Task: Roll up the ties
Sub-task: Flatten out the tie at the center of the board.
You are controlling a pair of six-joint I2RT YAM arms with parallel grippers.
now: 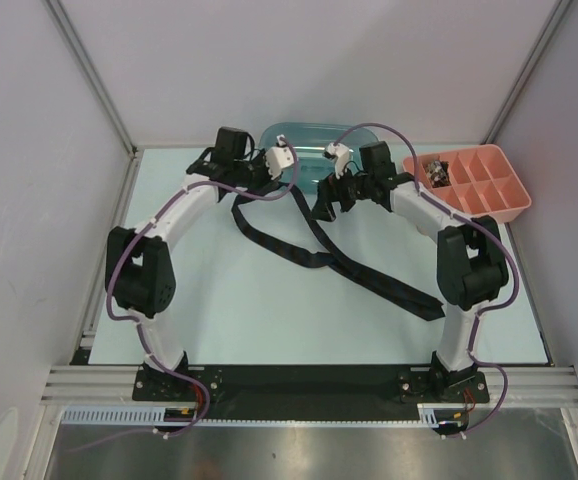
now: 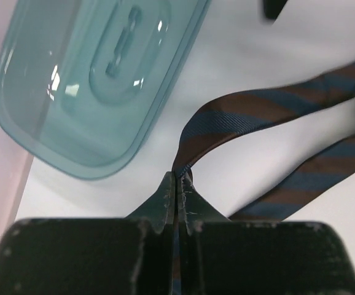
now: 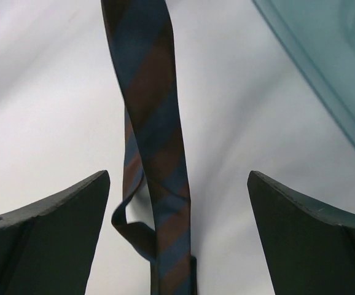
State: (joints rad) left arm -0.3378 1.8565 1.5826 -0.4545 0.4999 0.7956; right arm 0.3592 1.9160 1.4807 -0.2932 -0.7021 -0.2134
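One tie point(image 1: 369, 275) lies in loose folds on the table, dark from above. In the wrist views it is striped brown and blue. My left gripper point(image 1: 252, 187) is shut on a fold of the tie point(image 2: 239, 117) near the teal container; in the left wrist view the jaws point(image 2: 177, 179) are pinched together on the fabric. My right gripper point(image 1: 322, 205) is open. In the right wrist view it point(image 3: 179, 176) straddles a strand of the tie point(image 3: 156, 117) without touching it, and a small loop curls to the strand's left.
A teal plastic container point(image 1: 294, 140) stands at the back middle, close to both grippers point(image 2: 73, 80) point(image 3: 331, 61). A pink compartment tray point(image 1: 474, 180) with small items in one cell sits at the back right. Walls enclose the table on three sides.
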